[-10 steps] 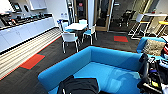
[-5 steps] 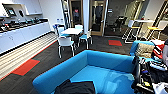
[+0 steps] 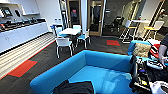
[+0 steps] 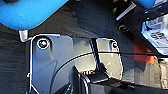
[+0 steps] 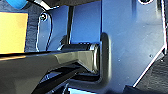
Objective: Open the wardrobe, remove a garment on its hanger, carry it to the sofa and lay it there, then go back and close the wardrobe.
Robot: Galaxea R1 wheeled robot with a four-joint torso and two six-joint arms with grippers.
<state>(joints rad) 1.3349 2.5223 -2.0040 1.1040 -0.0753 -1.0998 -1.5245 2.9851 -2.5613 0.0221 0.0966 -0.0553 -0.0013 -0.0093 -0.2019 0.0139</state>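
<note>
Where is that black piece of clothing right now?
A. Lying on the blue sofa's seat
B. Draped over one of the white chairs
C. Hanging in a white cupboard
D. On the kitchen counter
A: in the head view the black garment lies crumpled on the seat of the blue sofa, at its near end.

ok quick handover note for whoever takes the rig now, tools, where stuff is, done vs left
Tools: neither wrist view lets me tell whether the left or right tool is open or shut.
Things: the black garment lies on the seat of the blue sofa, near its front edge in the head view. A person's arm is at the right edge, beside the control gear.
Done: garment is on the sofa.
Left: go back and close the wardrobe.
</note>
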